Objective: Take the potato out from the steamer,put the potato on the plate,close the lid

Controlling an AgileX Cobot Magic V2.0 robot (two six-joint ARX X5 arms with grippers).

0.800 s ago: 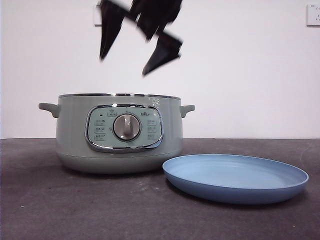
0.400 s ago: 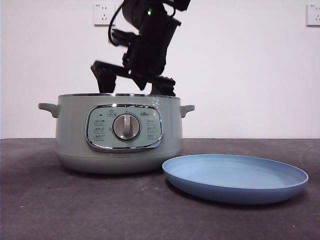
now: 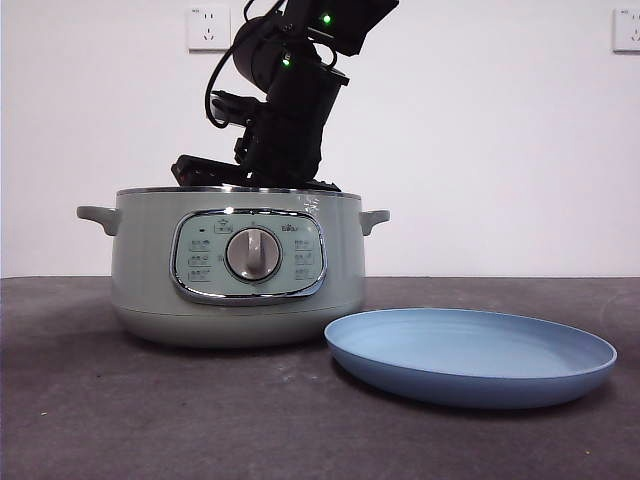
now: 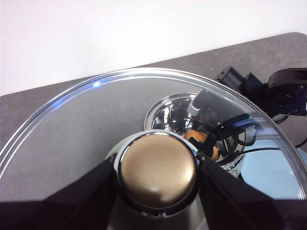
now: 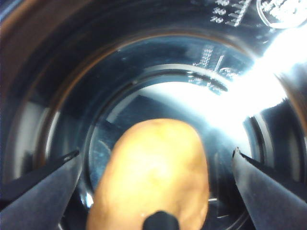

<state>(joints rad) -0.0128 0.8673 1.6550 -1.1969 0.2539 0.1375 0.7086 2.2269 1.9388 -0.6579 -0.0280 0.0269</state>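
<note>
The sage-green steamer (image 3: 240, 290) stands uncovered at centre left, with the light-blue plate (image 3: 470, 355) beside it on the right. My right arm (image 3: 290, 110) reaches down into the pot, and its jaws are hidden below the rim in the front view. In the right wrist view the orange-brown potato (image 5: 153, 177) lies on the pot's shiny floor. My right gripper (image 5: 156, 152) is open, with one jaw on each side of the potato and apart from it. My left gripper (image 4: 158, 167) is shut on the knob (image 4: 158, 182) of the glass lid (image 4: 96, 124), holding it in the air away from the pot.
Through the lid glass I see the steamer's steel bowl (image 4: 165, 112), the potato (image 4: 197, 136) and my right arm (image 4: 268, 91) above them. A white wall with outlets (image 3: 208, 28) stands behind the dark table (image 3: 150, 420).
My right arm has come down from above the steamer into it. Its open jaws, which hung well above the rim, have now dropped below it.
</note>
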